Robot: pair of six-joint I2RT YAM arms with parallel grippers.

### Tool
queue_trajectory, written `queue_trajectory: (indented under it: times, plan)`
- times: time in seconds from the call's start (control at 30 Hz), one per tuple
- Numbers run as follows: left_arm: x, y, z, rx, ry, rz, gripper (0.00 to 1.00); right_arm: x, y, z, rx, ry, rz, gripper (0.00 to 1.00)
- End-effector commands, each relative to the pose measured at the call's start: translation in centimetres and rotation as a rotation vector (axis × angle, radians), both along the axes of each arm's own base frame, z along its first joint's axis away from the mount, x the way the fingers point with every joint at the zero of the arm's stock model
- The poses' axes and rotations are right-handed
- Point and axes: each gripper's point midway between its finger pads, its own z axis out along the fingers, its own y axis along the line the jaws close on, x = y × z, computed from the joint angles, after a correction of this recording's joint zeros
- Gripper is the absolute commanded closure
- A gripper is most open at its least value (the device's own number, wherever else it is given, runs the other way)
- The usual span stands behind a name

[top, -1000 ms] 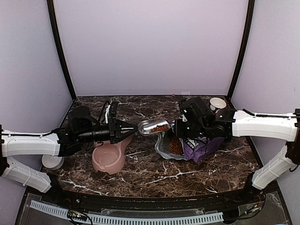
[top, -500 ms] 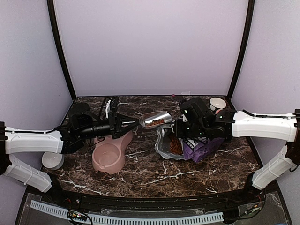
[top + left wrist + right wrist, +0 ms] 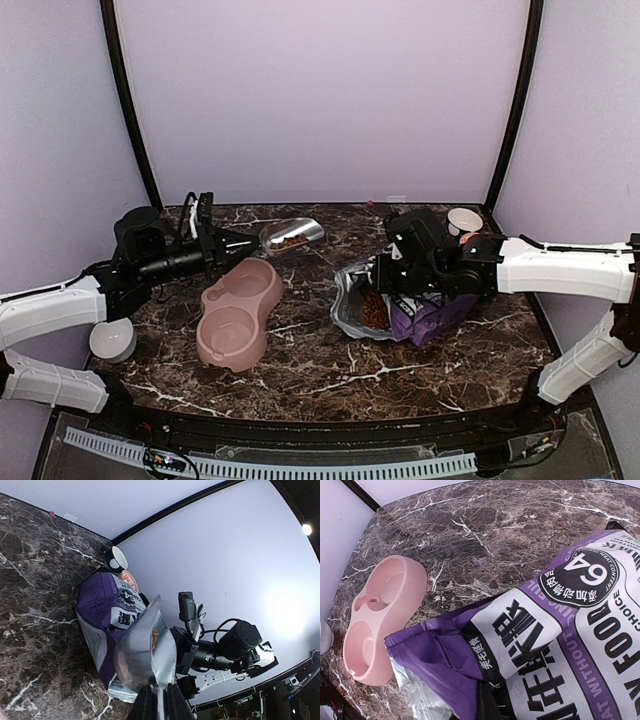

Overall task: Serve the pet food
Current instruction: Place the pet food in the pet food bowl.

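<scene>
Marble tabletop (image 3: 320,370), lilac walls (image 3: 320,100), scoop (image 3: 310,229) of pet food (image 3: 291,241), bag (image 3: 437,316)

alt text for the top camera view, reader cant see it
The left gripper holds a metal scoop of pet food near the far end of an empty pink double bowl on a dark marble table. On the right, the right gripper pinches the open purple bag, more kibble showing inside.

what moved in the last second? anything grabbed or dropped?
The left gripper, shut on the scoop, carried it and its pet food away from the bag, leftward and toward the back wall, past the far end of the pink double bowl. Nothing grabbed or released. Unchanged: the right gripper holds the bag; bowl and bag in place.
</scene>
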Motion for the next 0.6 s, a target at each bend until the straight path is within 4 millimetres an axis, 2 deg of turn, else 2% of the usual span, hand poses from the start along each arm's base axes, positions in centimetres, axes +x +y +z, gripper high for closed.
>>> queue_trajectory:
  times: [0.0,0.27,0.57]
  plan:
    - [0.4,2.9,-1.6,0.068,0.003,0.063,1.00,1.8,-1.9,1.2,0.001,-0.060,-0.082,1.00]
    - [1.3,8.0,-3.4,0.107,0.036,0.175,1.00,1.9,-1.6,1.1,0.000,-0.056,-0.075,1.00]
    - [2.4,12.3,-6.1,0.171,0.088,0.268,1.00,2.1,-1.2,1.4,-0.001,-0.057,-0.067,1.00]
